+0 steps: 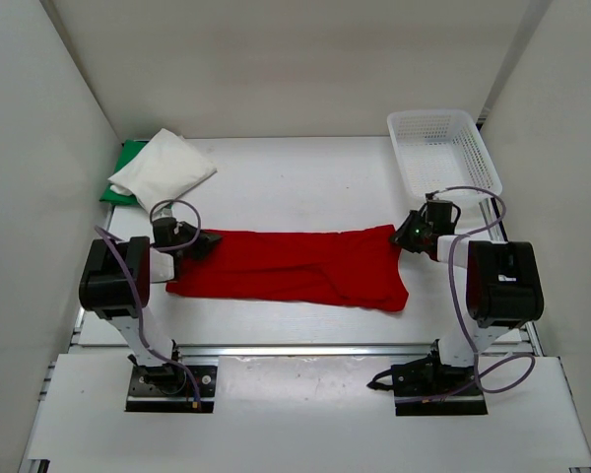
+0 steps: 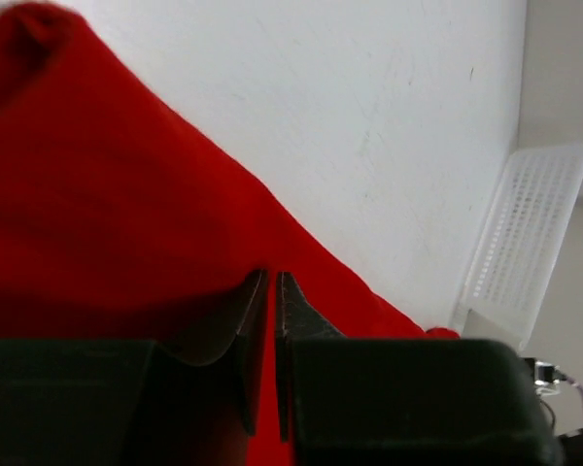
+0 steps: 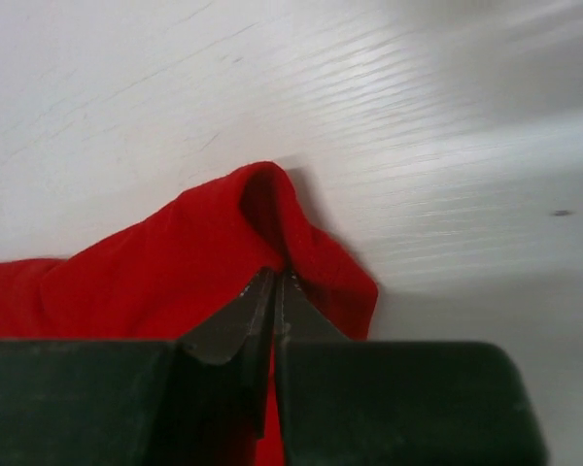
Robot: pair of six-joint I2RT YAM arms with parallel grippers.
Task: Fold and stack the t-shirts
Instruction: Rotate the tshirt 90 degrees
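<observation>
The red t-shirt (image 1: 295,266) lies stretched out sideways across the middle of the table. My left gripper (image 1: 205,242) is at the shirt's upper left corner. In the left wrist view that gripper (image 2: 272,278) is shut on a thin layer of the red t-shirt (image 2: 97,194). My right gripper (image 1: 404,236) is at the upper right corner. The right wrist view shows it (image 3: 275,275) shut on a raised pinch of the red t-shirt (image 3: 155,262). A folded white t-shirt (image 1: 164,168) rests on the green t-shirt (image 1: 126,168) at the back left.
A white plastic mesh basket (image 1: 443,148) stands at the back right, close behind my right arm, and its side shows as the basket (image 2: 530,233) in the left wrist view. White walls close in the table (image 1: 295,182) on three sides.
</observation>
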